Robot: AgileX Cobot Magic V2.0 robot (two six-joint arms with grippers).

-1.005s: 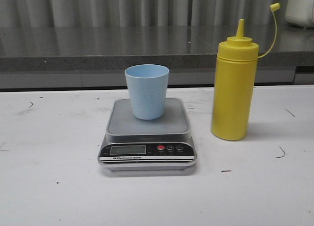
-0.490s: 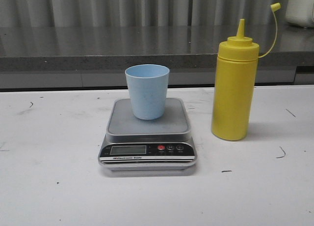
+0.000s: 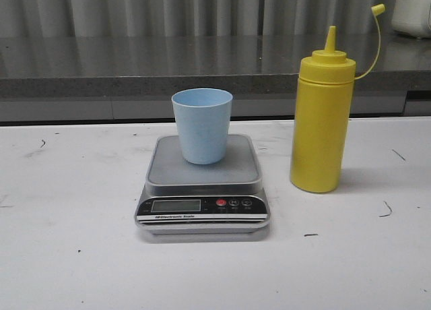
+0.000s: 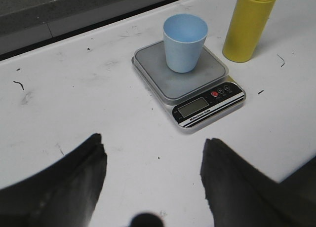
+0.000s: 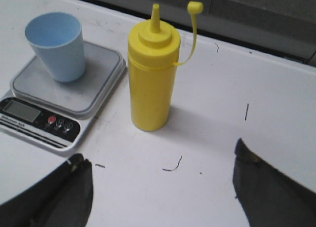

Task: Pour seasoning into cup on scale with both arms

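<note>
The light blue cup (image 3: 202, 125) stands upright on the grey platform of the scale (image 3: 202, 172) at the table's middle; they also show in the left wrist view, the cup (image 4: 184, 42) on the scale (image 4: 190, 81). The yellow seasoning bottle (image 3: 321, 121) stands upright to the right of the scale, cap off and hanging by its tether. It also shows in the right wrist view (image 5: 150, 79). My left gripper (image 4: 153, 148) is open and empty, above the table short of the scale. My right gripper (image 5: 160, 163) is open and empty, short of the bottle. Neither arm shows in the front view.
The white table (image 3: 67, 242) has small dark scuff marks. A grey counter ledge (image 3: 135, 74) runs along the back. A white object (image 3: 414, 10) sits at the far right on the ledge.
</note>
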